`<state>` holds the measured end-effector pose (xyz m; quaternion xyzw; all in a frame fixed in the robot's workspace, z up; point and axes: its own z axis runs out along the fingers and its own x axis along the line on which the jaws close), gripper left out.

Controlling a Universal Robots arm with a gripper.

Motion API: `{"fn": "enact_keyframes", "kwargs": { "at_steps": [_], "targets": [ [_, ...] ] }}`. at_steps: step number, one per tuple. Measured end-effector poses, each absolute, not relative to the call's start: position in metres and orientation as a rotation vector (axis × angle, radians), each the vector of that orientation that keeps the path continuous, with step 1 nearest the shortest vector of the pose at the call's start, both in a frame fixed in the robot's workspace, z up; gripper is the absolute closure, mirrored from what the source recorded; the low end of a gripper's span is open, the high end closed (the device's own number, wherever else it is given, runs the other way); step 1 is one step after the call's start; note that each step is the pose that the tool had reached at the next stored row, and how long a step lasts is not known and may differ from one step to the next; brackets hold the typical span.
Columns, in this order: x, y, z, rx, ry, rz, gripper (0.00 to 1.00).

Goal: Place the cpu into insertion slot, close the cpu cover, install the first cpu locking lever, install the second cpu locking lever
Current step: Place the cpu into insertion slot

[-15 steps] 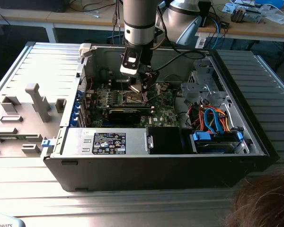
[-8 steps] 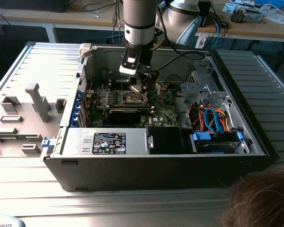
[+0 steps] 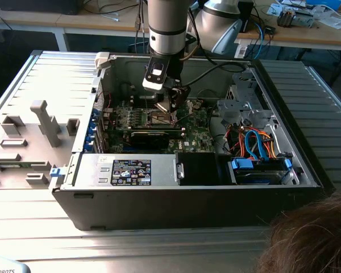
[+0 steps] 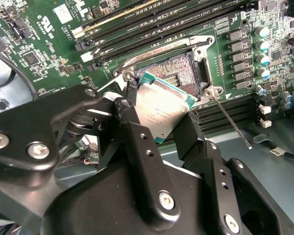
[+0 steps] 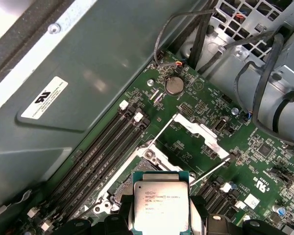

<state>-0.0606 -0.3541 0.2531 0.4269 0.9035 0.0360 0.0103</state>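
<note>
Open computer case (image 3: 187, 193) on a ribbed metal tabletop (image 3: 159, 244), with the single arm reaching down into it. The gripper (image 3: 170, 105) hangs over the green circuit board (image 4: 39, 54), directly above the slot region.

Jaws: closed narrowly on the chip (image 4: 161, 105), one black finger (image 4: 130, 98) pressing on each of two opposite edges. The metal top faces up toward the gripper (image 4: 159, 110) body. In the first wrist view, the chip (image 5: 160, 208) sits squarely between the jaws with its printed face showing.

Position of the chip: held in the air, not yet seated. In the second wrist view it overlaps the near edge of the slot (image 4: 179, 73) and is tilted rather than level with it. The tan-gold contact field lies open just beyond the chip and beneath it.

Governing relation: the slot lies below and slightly forward of the jaws. The chip is near enough square that no long axis matters. What counts, judging from the tilt, is bringing its edges parallel to the slot's dark frame.

Cover (image 5: 201, 133): appears swung up and clear on the same side of the slot as the jaws, leaving the slot unobstructed. A thin locking lever (image 4: 230, 122) stands free beside the slot, unlatched. The long black memory sockets (image 4: 137, 29) run alongside the slot, apart from the chip.
</note>
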Motion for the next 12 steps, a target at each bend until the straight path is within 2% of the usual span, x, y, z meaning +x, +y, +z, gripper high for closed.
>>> {"fn": "enact_keyframes", "kwargs": {
  "at_steps": [12],
  "targets": [
    [-0.0606,-0.3541,0.2522,1.38,2.796,0.112,0.46]
  ]
}}
